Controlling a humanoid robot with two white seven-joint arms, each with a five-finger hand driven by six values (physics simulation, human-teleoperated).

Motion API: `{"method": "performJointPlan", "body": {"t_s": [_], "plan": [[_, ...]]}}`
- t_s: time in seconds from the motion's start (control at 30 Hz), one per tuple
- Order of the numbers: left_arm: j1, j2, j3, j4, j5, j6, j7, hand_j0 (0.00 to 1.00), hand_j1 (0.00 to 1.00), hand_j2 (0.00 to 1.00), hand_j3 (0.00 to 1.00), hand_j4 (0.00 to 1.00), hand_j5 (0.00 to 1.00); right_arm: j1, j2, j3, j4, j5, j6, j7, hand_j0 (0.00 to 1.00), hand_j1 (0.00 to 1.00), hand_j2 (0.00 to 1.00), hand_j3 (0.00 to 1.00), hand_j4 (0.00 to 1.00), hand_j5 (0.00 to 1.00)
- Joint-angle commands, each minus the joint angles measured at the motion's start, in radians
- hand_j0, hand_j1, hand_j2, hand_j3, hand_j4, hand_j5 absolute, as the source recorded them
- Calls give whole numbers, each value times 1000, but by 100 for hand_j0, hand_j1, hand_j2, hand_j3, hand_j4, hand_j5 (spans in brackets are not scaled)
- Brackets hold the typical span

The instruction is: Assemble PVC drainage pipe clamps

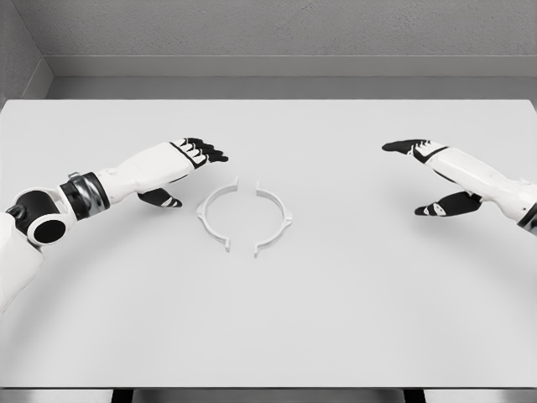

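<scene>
1. We see two white clamp halves on the white counter: the left half and the right half, facing each other with small gaps between their ends.
2. Our left hand hovers just left of them, fingers relaxed, holding nothing.
3. Our right hand sits well apart at the right, fingers spread.

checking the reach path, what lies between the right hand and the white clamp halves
Head view: only bare table between right hand and the right white curved plastic clamp half.

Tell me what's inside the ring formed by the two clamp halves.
Only bare white table shows between the left clamp half and the right clamp half; no pipe sits there. Nothing covers that space; both hands are clear of it.
</scene>
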Motion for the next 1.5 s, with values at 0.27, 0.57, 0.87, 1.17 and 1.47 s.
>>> {"method": "performJointPlan", "body": {"t_s": [0.27, 0.57, 0.87, 1.17, 1.47], "plan": [[6, -7, -1, -3, 6, 1, -2, 100, 100, 100, 100, 100, 100, -12, 1, -4, 31, -10, 3, -1, 100, 100, 100, 100, 100, 100], [6, -21, -4, -3, 6, 1, -4, 100, 100, 100, 100, 100, 100, -5, -2, -53, 28, -8, 3, 0, 100, 100, 100, 100, 100, 100], [15, -30, -4, -3, 5, 1, -6, 100, 100, 100, 100, 100, 100, -3, -3, -52, 28, -10, 3, 0, 100, 100, 100, 100, 100, 100], [17, -30, -4, -16, 6, 1, -6, 100, 100, 100, 100, 100, 100, -3, -2, -53, 30, -10, 3, 0, 100, 100, 100, 100, 100, 100], [26, -39, -4, -30, 2, 1, -6, 100, 100, 100, 100, 100, 100, -3, -2, -52, 30, -10, 3, -1, 100, 100, 100, 100, 100, 100]]}}
